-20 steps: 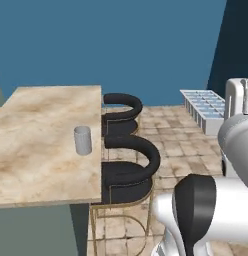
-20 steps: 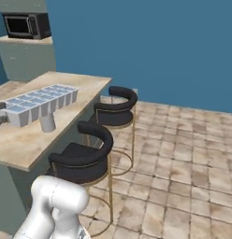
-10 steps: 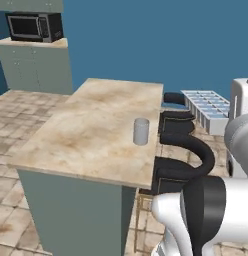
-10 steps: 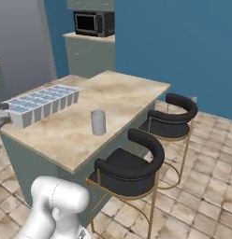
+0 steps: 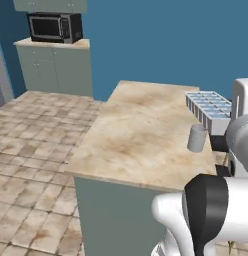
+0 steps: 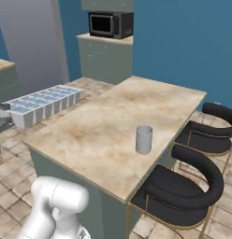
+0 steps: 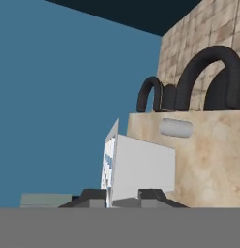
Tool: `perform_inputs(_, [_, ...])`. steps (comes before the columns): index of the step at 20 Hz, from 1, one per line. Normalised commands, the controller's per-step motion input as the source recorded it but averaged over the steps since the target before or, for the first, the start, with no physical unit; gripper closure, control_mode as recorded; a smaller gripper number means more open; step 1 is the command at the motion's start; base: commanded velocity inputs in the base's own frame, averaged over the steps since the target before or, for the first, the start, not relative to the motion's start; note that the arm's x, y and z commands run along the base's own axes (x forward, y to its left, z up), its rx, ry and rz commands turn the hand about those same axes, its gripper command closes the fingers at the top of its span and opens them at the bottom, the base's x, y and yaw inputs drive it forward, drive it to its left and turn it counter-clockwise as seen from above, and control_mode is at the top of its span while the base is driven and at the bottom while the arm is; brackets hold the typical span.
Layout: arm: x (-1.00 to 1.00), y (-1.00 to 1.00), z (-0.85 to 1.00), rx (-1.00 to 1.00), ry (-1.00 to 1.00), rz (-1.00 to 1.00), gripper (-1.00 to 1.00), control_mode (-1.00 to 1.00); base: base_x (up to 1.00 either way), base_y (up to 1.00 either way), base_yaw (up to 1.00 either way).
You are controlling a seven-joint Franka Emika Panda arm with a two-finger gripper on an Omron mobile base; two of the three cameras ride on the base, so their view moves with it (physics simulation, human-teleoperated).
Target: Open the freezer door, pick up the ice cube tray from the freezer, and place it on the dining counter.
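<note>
base views: behind, flanking, share dining counter (image 5: 136,130) | hand view: rolled, close to tray (image 7: 141,169)

Glossy white arm (image 5: 168,220), rounded and smooth, with a dark charcoal joint band (image 5: 206,210); pale grey elbow shell (image 5: 241,135); two small dark fingertips (image 7: 93,196).

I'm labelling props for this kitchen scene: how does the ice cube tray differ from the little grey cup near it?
The ice cube tray is a long, flat rectangle with a grid of pale blue cells; the grey cup is a plain upright cylinder. The tray is carried in the gripper, out past the edge of the dining counter, while the cup stands on the counter top. Both are pale and small beside the counter.
</note>
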Motion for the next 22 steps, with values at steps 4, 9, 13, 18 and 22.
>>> perform_inputs(4, [0.00,0.00,0.00,0.00,0.00,0.00,1.00,1.00,0.08,0.61,-0.13])
perform_inputs(9, [0.00,0.00,0.00,0.00,0.00,0.00,1.00,1.00,0.00,0.49,-0.28])
perform_inputs(13, [0.00,0.00,0.00,0.00,0.00,0.00,1.00,1.00,0.00,0.40,-0.34])
perform_inputs(18, [0.00,0.00,0.00,0.00,0.00,0.00,1.00,1.00,0.00,0.49,-0.31])
perform_inputs(22, [0.00,0.00,0.00,0.00,0.00,0.00,1.00,1.00,0.00,0.57,-0.25])
